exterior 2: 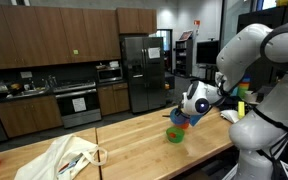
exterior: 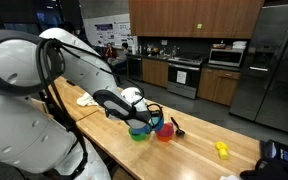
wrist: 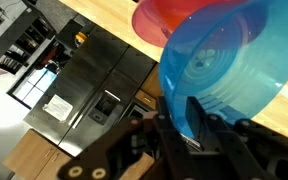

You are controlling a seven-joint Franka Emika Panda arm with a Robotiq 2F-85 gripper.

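Note:
My gripper [wrist: 180,128] is shut on the rim of a blue bowl [wrist: 224,65], one finger inside and one outside. In the wrist view a red bowl [wrist: 164,18] lies behind the blue one on the wooden table. In both exterior views the gripper [exterior: 145,113] [exterior 2: 188,110] holds the blue bowl [exterior: 137,126] [exterior 2: 179,119] tilted, just above a green bowl [exterior: 139,135] [exterior 2: 175,135]. The red bowl [exterior: 164,131] stands right beside them.
A black utensil [exterior: 176,127] lies by the red bowl, and a yellow object [exterior: 222,149] lies further along the wooden table [exterior: 199,155]. A white cloth [exterior: 84,100] [exterior 2: 69,155] lies at the other end. Kitchen cabinets and a fridge [exterior 2: 139,70] stand behind.

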